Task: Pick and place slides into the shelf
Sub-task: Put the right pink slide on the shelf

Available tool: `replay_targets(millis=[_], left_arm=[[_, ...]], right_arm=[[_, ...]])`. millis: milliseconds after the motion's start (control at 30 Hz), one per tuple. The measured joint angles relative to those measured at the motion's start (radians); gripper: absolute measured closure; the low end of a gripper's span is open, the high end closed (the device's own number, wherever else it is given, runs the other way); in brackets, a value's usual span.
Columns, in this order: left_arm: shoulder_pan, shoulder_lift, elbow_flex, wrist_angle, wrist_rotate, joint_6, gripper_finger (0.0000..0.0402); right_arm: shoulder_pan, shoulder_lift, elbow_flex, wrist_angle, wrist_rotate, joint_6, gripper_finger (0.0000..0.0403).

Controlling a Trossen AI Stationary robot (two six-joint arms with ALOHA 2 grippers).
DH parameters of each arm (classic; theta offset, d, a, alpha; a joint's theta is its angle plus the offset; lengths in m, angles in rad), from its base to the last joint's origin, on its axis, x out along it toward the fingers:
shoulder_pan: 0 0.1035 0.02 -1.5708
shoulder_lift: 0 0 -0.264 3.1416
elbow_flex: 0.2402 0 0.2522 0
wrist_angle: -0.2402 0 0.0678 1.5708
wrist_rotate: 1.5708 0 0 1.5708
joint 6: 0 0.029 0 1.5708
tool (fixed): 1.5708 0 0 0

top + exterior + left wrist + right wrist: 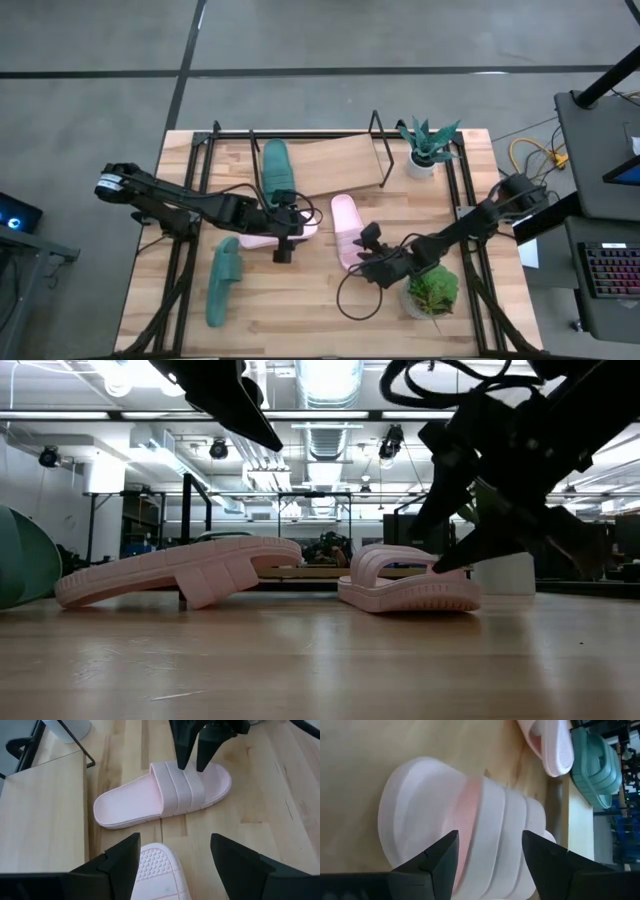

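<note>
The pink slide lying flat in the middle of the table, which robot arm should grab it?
Probably the right. The right gripper hangs open at the flat pink slide, near its strap. The left gripper is open over the other pink slide.

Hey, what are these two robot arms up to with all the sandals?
They are putting slides onto the shelf at the back of the table. One teal slide already lies on its wooden board. The left gripper is open over one end of a pink slide lying next to the shelf. The right gripper is open too, poised at the strap of the second pink slide, flat on the table. The other teal slide waits untouched near the front.
</note>
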Motion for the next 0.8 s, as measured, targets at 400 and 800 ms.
replay_targets(millis=[400,800], left_arm=[[0.0,0.0,-0.009,0.0,-0.011,-0.009,0.0175],[0.0,0.0,-0.01,0.0,-0.018,-0.029,0.0175]], right_arm=[[0.0,0.045,0.0,0.014,0.078,-0.053,0.0195],[-0.011,0.122,-0.001,0.046,0.253,-0.078,0.0198]])
